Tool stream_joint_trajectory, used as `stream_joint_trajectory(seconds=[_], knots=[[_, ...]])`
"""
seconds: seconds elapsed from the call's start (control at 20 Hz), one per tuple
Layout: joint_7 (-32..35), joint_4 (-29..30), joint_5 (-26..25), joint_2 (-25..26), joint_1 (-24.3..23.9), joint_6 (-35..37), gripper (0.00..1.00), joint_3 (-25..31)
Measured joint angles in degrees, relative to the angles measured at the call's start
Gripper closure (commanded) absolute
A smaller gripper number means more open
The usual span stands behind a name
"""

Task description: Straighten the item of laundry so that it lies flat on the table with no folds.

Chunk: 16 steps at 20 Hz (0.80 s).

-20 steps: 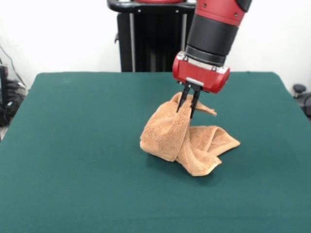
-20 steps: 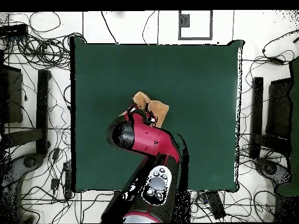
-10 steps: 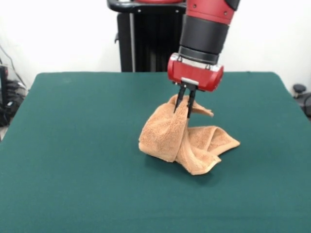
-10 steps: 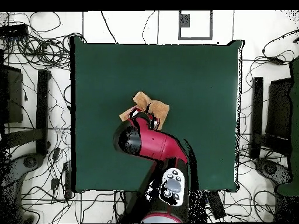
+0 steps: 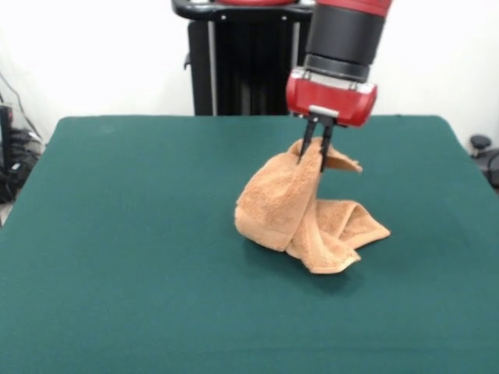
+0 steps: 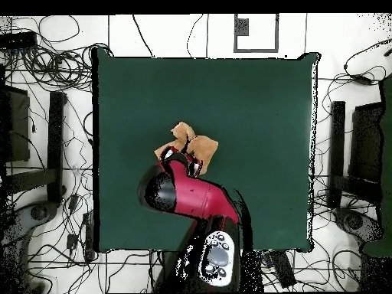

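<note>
A large rectangular dark green felt table (image 5: 117, 257) is bearing a crumpled orange-tan terry towel (image 5: 300, 214) right of centre frame, its upper fold hanging pinched between the closed black gripper (image 5: 316, 148) of the red-and-black arm (image 5: 343, 47), nothing crowding it.

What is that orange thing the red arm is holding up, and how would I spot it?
On the big green table, look below the red arm's gripper. The towel, a small orange-tan terry cloth, hangs bunched from the shut gripper, its lower folds resting on the table. Nothing else lies on the green surface.
</note>
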Motion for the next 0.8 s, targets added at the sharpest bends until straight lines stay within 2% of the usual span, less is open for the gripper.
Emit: stream_joint_trajectory(seconds=[0.4,0.8], knots=[[0.00,-0.12,0.48,0.34,5.50,0.01,1.00,-0.68],[0.00,-0.16,0.95,0.21,6.54,0.01,1.00,-0.54]])
